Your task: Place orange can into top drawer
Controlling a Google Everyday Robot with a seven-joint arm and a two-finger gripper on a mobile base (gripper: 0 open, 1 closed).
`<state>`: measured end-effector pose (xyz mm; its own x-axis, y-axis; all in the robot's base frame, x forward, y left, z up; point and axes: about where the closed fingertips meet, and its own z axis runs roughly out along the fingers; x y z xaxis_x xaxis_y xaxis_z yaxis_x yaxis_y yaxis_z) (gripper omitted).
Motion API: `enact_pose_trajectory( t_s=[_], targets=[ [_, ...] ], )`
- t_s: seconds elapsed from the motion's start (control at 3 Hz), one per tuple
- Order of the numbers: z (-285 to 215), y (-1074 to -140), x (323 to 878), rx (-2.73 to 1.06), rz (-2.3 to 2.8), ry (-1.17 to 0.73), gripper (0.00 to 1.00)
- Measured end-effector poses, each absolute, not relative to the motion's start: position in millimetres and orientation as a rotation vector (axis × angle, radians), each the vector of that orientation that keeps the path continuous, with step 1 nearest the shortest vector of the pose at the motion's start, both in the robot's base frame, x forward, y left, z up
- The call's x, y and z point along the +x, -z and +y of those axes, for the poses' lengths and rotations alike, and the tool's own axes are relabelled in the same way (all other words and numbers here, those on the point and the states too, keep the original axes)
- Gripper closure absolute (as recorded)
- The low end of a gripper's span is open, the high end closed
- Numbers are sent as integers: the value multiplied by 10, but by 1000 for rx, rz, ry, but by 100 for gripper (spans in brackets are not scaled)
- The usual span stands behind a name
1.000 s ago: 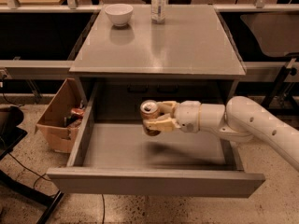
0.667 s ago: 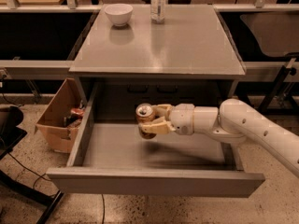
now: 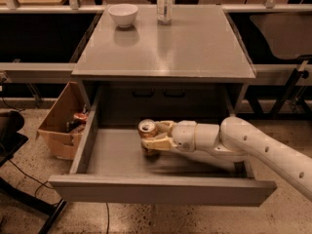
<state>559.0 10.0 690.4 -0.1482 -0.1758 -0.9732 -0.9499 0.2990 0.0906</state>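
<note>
The orange can point(image 3: 147, 130) stands roughly upright inside the open top drawer point(image 3: 161, 189), silver top up, its base at or just above the drawer floor. My gripper point(image 3: 152, 136) reaches in from the right on a white arm and is shut on the can, one cream finger point(image 3: 158, 143) across its front. The drawer is pulled far out from under the grey cabinet top point(image 3: 165, 43). The middle of the can is hidden by the fingers.
A white bowl point(image 3: 123, 14) and a clear bottle point(image 3: 165, 4) stand at the back of the cabinet top. A brown cardboard box point(image 3: 61, 123) with items sits on the floor left of the drawer. A dark chair base is at far left.
My gripper has carried the can leftward and lower into the drawer, closer to the drawer floor.
</note>
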Motion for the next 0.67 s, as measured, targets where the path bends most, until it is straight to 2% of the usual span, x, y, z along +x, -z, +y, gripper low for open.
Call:
enact_pose_trajectory(
  t_s=[0.33, 0.67],
  targets=[
    [103, -6900, 5593, -1063, 1569, -971, 81],
    [103, -6900, 5593, -1063, 1569, -971, 58]
  ],
)
